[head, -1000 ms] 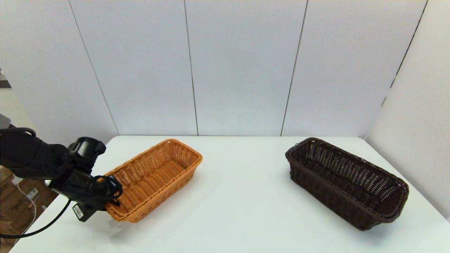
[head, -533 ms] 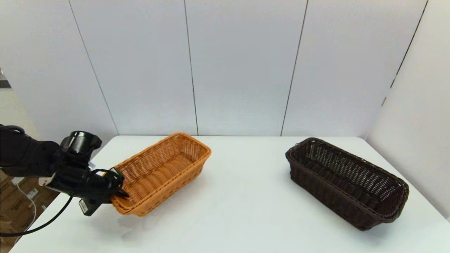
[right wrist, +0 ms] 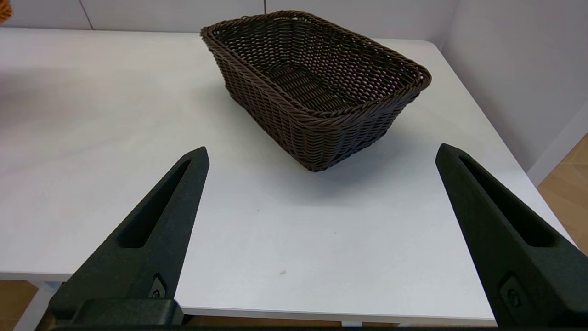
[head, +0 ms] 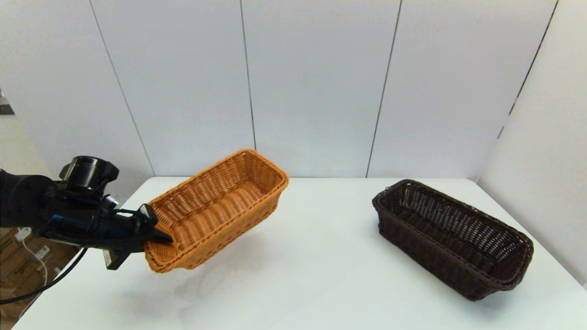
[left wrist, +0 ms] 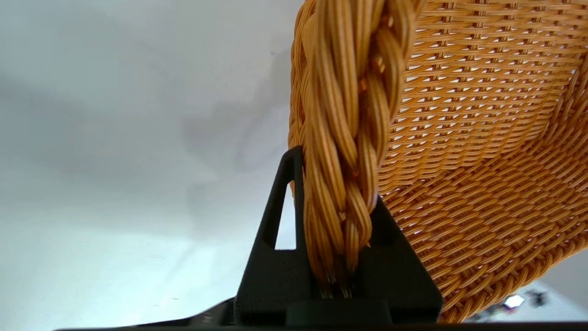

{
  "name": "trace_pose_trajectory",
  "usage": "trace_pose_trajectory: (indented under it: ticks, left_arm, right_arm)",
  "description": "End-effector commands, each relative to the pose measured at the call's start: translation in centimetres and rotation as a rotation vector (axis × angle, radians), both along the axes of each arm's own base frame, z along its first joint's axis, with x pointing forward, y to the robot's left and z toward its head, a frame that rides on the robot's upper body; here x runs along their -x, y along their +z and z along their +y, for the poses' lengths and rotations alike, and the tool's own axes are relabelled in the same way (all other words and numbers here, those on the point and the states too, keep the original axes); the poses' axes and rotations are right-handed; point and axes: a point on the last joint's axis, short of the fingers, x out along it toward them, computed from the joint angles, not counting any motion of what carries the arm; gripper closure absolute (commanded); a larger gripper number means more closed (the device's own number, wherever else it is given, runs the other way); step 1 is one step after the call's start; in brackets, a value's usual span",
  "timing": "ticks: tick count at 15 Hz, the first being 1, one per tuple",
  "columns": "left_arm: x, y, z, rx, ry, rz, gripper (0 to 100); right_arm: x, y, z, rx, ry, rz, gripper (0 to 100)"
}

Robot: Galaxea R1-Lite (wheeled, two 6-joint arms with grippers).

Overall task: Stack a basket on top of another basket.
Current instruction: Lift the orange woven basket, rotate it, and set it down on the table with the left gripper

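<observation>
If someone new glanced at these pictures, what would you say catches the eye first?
The orange-tan basket stands out: it hangs tilted above the table's left side, far end raised, with the left gripper shut on its near braided rim. Next is the dark brown basket, resting on the table at the right, untouched. The right gripper is parked, open, off the table's near edge, facing that basket.

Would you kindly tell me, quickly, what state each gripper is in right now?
Left gripper: closed on the braided rim at one short end of the orange-tan basket, lifted off the table.
Right gripper: open, holding nothing, short of the dark brown basket.
</observation>
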Motion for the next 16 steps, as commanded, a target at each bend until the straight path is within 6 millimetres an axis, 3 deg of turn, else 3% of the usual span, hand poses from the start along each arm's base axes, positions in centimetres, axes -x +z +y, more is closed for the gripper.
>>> trace_pose_trajectory:
  ticks: [1,7,12,16]
  left_arm:
    - [0.3,0.4,-3.5,-0.057,-0.223,-0.036,100]
    - [-1.0,1.0,-10.5,-0.161,-0.464,-0.035,100]
    - [-2.7,0.5,-13.0,-0.22,-0.568,0.008,100]
    - [-2.6,-0.7,-14.2,-0.237,-0.655,0.016,100]
  right_arm:
    - [0.0,0.0,0.0,0.0,0.0,0.001,0]
    - [0.0,0.0,0.0,0.0,0.0,0.002,0]
    - [0.0,0.0,0.0,0.0,0.0,0.002,0]
    - [0.0,0.0,0.0,-0.001,0.0,0.001,0]
